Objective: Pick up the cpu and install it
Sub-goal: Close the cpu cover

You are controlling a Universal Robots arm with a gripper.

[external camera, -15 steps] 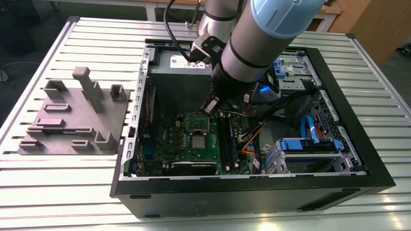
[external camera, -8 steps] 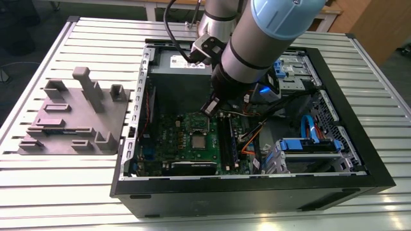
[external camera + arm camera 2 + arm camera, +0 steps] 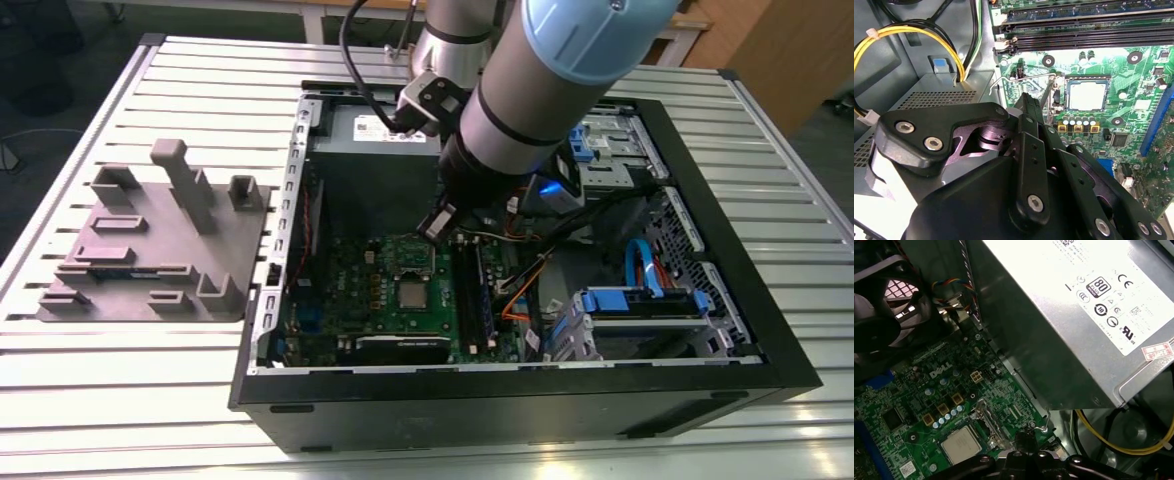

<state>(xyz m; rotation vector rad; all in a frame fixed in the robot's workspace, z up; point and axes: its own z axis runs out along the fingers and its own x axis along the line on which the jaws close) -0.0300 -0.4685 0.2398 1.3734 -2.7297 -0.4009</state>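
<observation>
I see the cpu (image 3: pixel 412 293) lying flat in its socket on the green motherboard (image 3: pixel 350 290) inside the open computer case (image 3: pixel 267 300). My gripper (image 3: pixel 441 222) hangs above the board, just beside the socket toward the power supply (image 3: pixel 1079 315), not touching the chip. In the second wrist view the cpu (image 3: pixel 1087 95) lies just past the gripper (image 3: pixel 1030 112), whose fingers (image 3: pixel 1027 107) look pressed together, holding nothing.
</observation>
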